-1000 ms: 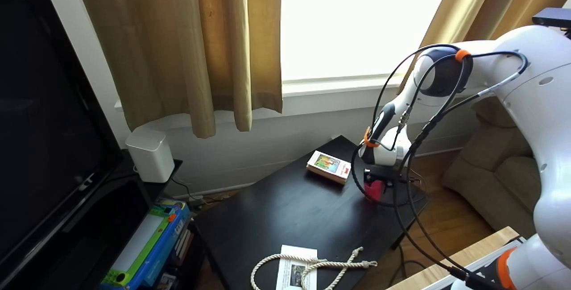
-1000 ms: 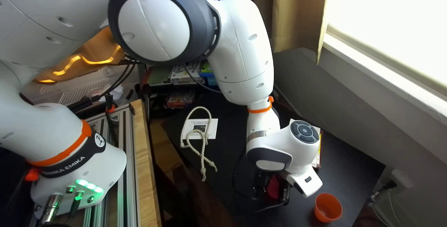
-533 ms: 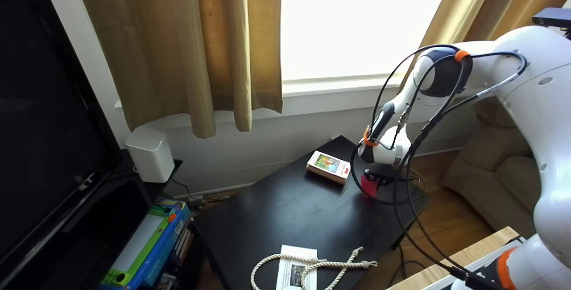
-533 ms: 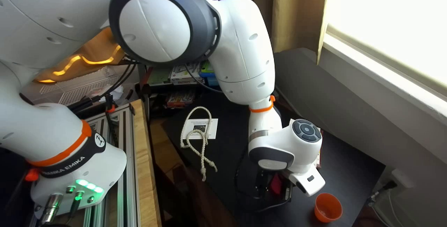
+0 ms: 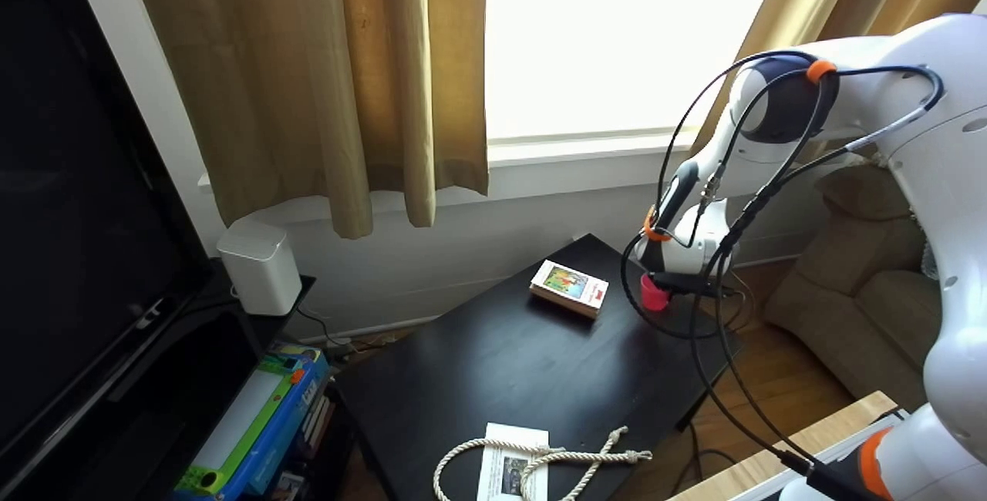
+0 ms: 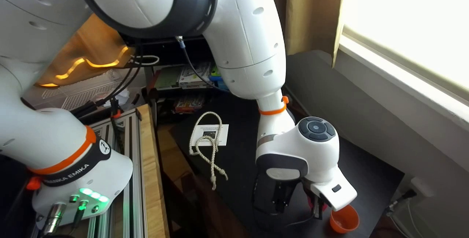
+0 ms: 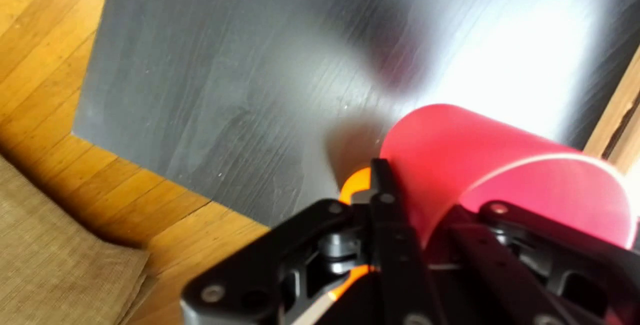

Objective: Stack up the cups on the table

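The red cup [image 7: 440,155] is held tilted on its side in the wrist view, its mouth facing right. My gripper [image 7: 407,190] is shut on its wall, one finger outside and the other reaching inside; that inner fingertip is hidden by the cup. In an exterior view the red cup [image 5: 655,294] hangs under the hand, above the dark table [image 5: 493,378]. The orange cup [image 6: 344,219] stands upright on the table near its corner, just beside and below the hand. Only slivers of the orange cup [image 7: 356,183] show behind my outer finger in the wrist view.
A flat box with a picture label [image 5: 569,287] lies toward the window side of the table. Rope [image 5: 586,457] lies over a white sheet [image 5: 493,462] at the opposite end. Loose cables [image 5: 740,254] hang along the arm. A sofa [image 5: 856,285] stands beyond the table.
The jaws have closed on the red cup's wall. The hand has then risen with the cup and shifted toward the orange cup, which has stayed in place.
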{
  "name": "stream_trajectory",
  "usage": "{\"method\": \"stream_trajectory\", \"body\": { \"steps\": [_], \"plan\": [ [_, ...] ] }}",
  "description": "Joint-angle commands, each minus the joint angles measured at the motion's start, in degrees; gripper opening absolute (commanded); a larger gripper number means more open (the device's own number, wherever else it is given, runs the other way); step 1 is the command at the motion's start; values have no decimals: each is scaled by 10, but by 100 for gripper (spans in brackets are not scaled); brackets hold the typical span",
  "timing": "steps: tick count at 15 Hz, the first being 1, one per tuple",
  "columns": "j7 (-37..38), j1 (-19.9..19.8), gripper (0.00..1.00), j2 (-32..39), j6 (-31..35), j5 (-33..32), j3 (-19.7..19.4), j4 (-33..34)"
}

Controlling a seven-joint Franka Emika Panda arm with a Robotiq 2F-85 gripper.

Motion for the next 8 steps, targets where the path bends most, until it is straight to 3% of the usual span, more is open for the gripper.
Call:
{"method": "stream_trajectory", "body": {
  "steps": [1,5,8],
  "plan": [
    [20,13,1,-70,76,18,-20,-100],
    [24,-9,1,-120,126,26,-13,-153],
    [31,-58,1,-125,110,21,20,-138]
  ]
}}
